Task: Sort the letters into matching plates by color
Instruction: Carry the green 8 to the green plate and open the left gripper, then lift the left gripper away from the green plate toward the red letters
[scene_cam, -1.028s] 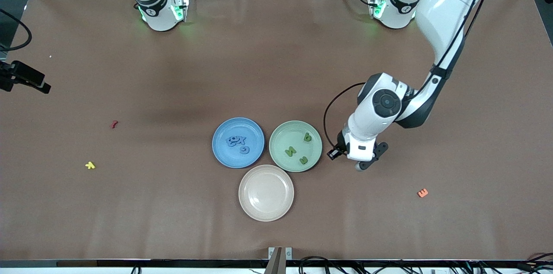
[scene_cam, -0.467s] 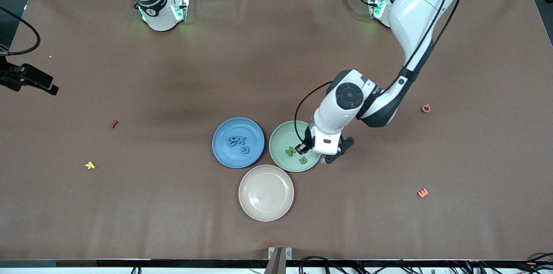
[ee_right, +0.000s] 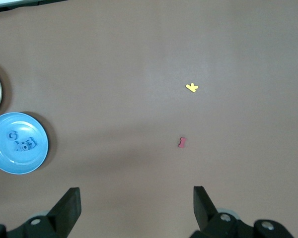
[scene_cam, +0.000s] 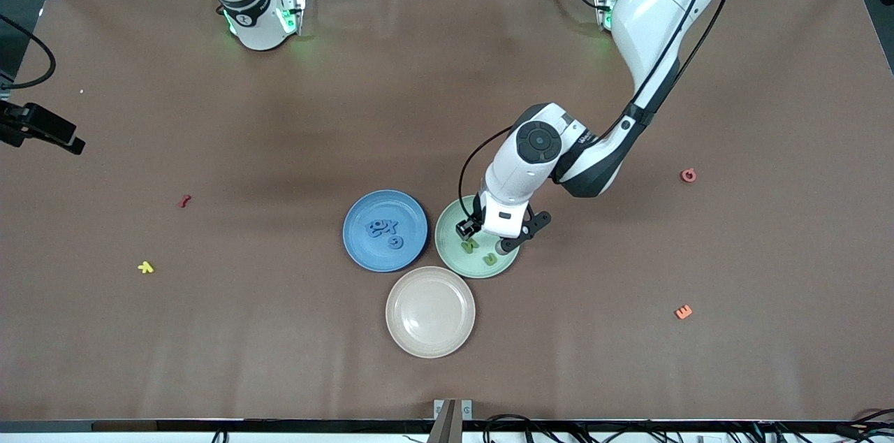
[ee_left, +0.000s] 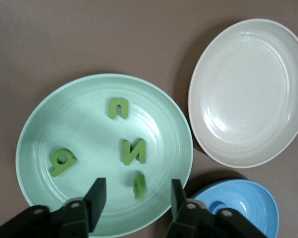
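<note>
Left gripper (ee_left: 135, 198), jaws parted and empty, over the slightly glossy round pale green plate (ee_left: 35, 134) holding four chunky green foam letters (ee_left: 134, 151); right gripper (ee_right: 136, 206) waits, jaws wide and empty.

Even overhead light, soft shadows, little glare

The brown table (scene_cam: 279, 331) is bright and evenly lit from above; a broad faint shadow lies near its middle, and a darker one hugs the beige plate (ee_left: 248, 91) in the left wrist view. The green plate (ee_left: 49, 124) shows mild sheen. The left gripper's fingers (ee_left: 97, 198) look slightly soft, perhaps out of focus.
</note>
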{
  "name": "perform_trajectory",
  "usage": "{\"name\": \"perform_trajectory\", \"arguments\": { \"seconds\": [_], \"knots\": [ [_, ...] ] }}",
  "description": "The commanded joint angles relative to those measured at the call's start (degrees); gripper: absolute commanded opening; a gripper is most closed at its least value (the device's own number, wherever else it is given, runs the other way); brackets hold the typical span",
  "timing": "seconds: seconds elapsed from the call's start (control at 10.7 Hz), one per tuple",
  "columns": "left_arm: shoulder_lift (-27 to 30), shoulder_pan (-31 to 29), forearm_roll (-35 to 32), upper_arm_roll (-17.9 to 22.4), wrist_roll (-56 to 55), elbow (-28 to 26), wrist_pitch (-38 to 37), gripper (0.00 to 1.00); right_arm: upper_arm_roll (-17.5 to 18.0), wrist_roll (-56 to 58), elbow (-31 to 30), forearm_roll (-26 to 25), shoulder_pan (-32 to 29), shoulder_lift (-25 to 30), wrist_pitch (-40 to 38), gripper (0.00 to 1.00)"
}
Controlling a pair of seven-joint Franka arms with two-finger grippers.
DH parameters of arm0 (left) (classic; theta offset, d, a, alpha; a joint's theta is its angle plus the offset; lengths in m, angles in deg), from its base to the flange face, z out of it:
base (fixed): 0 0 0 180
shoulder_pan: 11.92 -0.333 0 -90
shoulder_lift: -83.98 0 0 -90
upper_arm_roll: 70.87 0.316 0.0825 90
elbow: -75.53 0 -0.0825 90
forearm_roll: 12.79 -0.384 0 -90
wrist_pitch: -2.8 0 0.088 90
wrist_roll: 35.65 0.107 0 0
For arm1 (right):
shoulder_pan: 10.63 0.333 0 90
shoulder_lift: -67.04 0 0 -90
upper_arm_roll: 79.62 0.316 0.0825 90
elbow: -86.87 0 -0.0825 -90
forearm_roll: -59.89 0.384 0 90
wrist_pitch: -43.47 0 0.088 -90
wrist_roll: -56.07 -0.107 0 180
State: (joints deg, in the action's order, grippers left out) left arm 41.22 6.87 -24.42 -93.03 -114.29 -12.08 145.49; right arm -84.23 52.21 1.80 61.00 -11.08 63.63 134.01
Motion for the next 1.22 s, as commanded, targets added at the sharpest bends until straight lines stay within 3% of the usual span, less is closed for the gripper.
{"name": "perform_trajectory", "arguments": {
  "seconds": [0.0,0.37,0.65,1.12],
  "knots": [
    [0.2,-1.3,-1.6,0.6,1.6,1.0,-1.0,1.0,0.3,-0.9,0.4,-0.8,-1.0,0.2,0.2,1.0],
    [3.4,-8.6,-2.1,0.5,23.4,1.1,-17.2,1.0,0.3,-0.4,0.4,-0.6,-1.0,-0.3,1.0,1.0],
    [6.4,-13.5,-1.9,0.4,32.8,0.0,-25.7,1.0,0.3,-0.3,0.4,-0.8,-1.1,-1.6,1.0,1.0],
    [15.3,-17.1,-1.1,0.3,33.3,-14.5,-25.0,1.0,0.2,-0.3,1.1,-0.7,-1.0,-1.4,0.8,1.0]
  ]
}}
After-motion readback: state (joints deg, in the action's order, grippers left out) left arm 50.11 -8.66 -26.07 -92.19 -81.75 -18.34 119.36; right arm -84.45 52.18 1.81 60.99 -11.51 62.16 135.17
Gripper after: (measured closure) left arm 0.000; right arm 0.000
